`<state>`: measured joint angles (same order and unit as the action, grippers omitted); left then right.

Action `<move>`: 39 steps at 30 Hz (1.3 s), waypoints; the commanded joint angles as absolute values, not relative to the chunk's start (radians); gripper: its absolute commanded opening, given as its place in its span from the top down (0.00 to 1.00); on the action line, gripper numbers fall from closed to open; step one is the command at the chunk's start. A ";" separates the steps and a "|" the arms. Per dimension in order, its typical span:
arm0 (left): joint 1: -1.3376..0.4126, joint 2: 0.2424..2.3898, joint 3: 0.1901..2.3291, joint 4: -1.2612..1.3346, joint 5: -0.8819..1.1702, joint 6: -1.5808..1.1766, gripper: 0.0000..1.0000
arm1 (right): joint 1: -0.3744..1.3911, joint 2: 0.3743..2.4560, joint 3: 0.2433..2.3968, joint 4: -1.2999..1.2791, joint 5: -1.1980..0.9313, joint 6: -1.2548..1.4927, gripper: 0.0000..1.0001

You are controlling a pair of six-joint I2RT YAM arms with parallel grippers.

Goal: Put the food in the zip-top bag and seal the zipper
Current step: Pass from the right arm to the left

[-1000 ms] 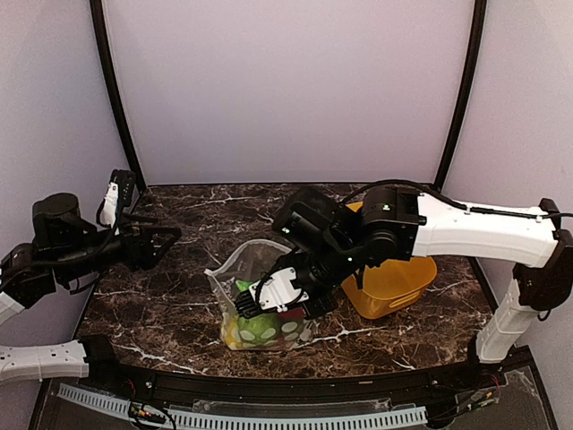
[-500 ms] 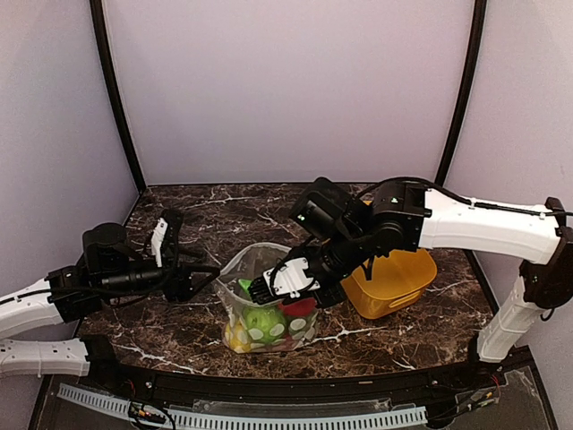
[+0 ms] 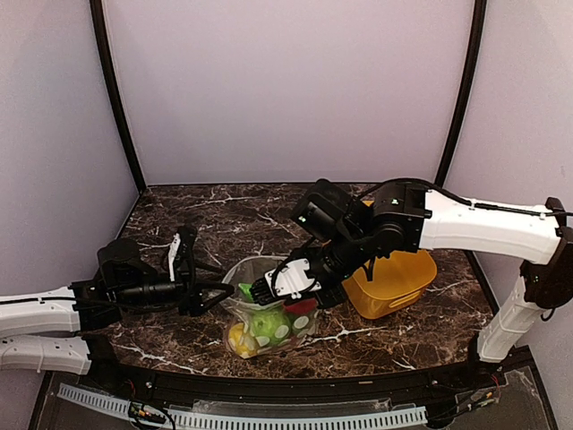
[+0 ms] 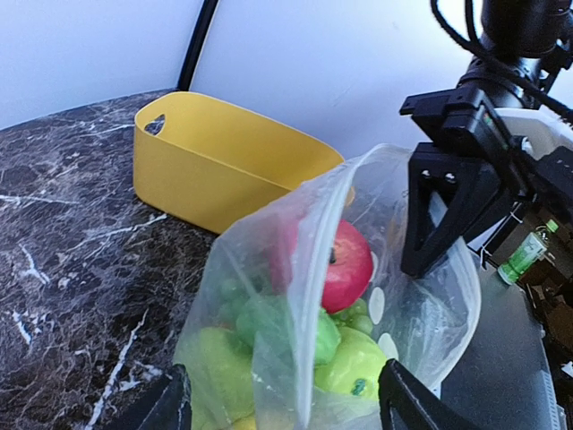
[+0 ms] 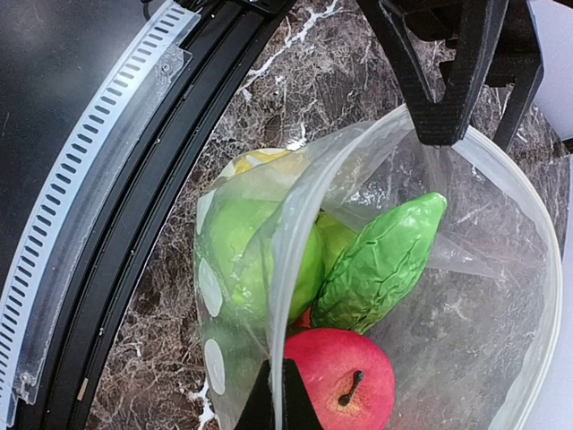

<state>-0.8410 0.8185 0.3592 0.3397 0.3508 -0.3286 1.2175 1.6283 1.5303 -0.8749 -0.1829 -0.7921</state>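
The zip-top bag stands on the marble table with its mouth held up and gaping. Inside lies the food: a red apple, a green leafy piece, a green apple and something yellow at the bottom. My right gripper is shut on the zipper at the bag's near rim. My left gripper is open at the opposite end of the mouth, one finger on each side of the rim's pale strip. From above, the left gripper sits just left of the bag.
A yellow basket stands right of the bag, under the right arm's forearm, and shows behind the bag in the left wrist view. The table's black front rail runs close to the bag.
The left arm has swung in from the far left and now has its open fingers at the bag's mouth. The right gripper has kept its hold and kept the rim at about the same height.
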 commanded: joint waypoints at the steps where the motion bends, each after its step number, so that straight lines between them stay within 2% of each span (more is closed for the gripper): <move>1: -0.844 0.781 0.337 0.429 0.448 -0.343 0.28 | 1.206 1.599 1.520 -0.840 -0.178 -0.788 1.00; 8: -0.844 0.703 0.268 0.487 0.381 -0.352 0.24 | 1.197 1.571 1.501 -0.837 -0.173 -0.793 1.00; 13: -0.844 0.783 0.275 0.495 0.408 -0.334 0.24 | 1.176 1.549 1.480 -0.819 -0.177 -0.790 1.00; 19: -0.851 0.896 0.319 0.472 0.469 -0.313 0.28 | 1.163 1.537 1.453 -0.802 -0.182 -0.783 1.00; 23: -0.863 0.944 0.349 0.429 0.475 -0.275 0.37 | 1.156 1.537 1.437 -0.787 -0.187 -0.779 1.00; 25: -0.864 0.959 0.382 0.383 0.467 -0.248 0.51 | 1.152 1.537 1.432 -0.785 -0.186 -0.781 1.00; 31: -0.865 0.919 0.526 0.165 0.381 -0.151 0.75 | 1.145 1.531 1.429 -0.787 -0.177 -0.779 0.98; 33: -0.865 0.911 0.595 0.050 0.357 -0.115 0.80 | 1.140 1.530 1.435 -0.789 -0.174 -0.771 0.95; 34: -0.865 0.912 0.643 -0.032 0.350 -0.096 0.81 | 1.137 1.529 1.438 -0.791 -0.171 -0.764 0.89; 36: -0.864 0.921 0.710 -0.135 0.332 -0.078 0.84 | 1.130 1.534 1.446 -0.789 -0.165 -0.750 0.71; 39: -0.866 0.954 0.774 -0.225 0.321 -0.079 0.86 | 1.130 1.552 1.480 -0.794 -0.176 -0.717 0.58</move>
<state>-0.8623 0.9367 0.6933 -0.0135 0.3569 -0.1242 1.1385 1.5593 1.4399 -0.8070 -0.1761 -0.7628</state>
